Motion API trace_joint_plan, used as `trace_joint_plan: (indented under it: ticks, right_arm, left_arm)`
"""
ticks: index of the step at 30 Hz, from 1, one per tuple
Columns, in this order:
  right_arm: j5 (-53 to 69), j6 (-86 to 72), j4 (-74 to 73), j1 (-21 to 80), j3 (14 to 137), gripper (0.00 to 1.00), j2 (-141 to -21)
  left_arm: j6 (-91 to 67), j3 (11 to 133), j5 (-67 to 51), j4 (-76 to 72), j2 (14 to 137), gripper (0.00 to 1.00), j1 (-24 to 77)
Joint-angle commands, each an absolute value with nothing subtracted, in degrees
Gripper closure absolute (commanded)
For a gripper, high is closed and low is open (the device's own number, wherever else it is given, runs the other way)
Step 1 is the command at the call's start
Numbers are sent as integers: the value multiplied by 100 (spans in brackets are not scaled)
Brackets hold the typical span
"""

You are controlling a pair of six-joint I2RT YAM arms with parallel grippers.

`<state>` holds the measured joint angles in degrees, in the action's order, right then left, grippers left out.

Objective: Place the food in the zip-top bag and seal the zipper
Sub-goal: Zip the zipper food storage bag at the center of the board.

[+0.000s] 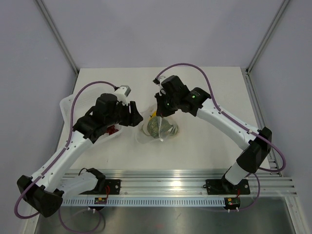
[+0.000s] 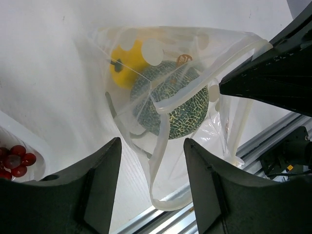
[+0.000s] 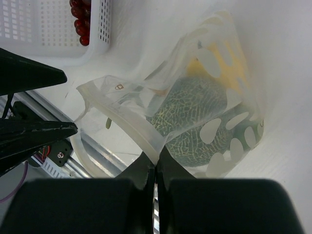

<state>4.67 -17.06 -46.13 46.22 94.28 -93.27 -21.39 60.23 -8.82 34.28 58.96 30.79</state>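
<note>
Left wrist view: food [image 2: 175, 105] sits inside the zip-top bag [image 2: 146, 41]; right end effector [image 3: 155, 168] pinches its zipper [image 3: 122, 124], anchoring the bag, while the spread left end effector [image 2: 152, 146] straddles it, presumably to seal.

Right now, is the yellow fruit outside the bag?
No, the yellow fruit sits inside the clear bag beside the green melon.

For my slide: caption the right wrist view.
Right end effector pinches zip-top bag rim; green fruit and yellow fruit inside.
</note>
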Motion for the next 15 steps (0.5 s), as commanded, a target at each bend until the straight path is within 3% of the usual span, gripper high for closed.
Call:
trace_joint_plan:
  ticks: [1, 7, 10, 11, 12, 13, 15]
  right_arm:
    - [563, -1634, -4289, 4579, 9475, 99, -9097]
    - [518, -1670, -4351, 4588, 9396, 99, -9053]
    - [597, -1670, -4254, 4579, 9282, 99, -8930]
    - [589, -1653, -4237, 4579, 9246, 98, -8877]
    - [537, -1652, -4236, 4588, 9220, 91, -8842]
    - [510, -1644, -4236, 4579, 9141, 86, -8807]
    - [396, -1652, -4245, 4579, 9044, 71, -8684]
  left_arm:
    - [-2074, 5846, -1116, 2945, 5915, 44, 3094]
    - [-2215, 5810, -1591, 2611, 6249, 49, 3094]
    - [-2224, 5871, -1582, 2593, 6512, 64, 3094]
    - [-2232, 5949, -1547, 2697, 6565, 85, 3094]
    - [-2250, 5994, -1538, 2750, 6609, 96, 3094]
    - [-2311, 6020, -1529, 2777, 6592, 100, 3094]
    - [-2399, 5977, -1494, 2690, 6400, 100, 3085]
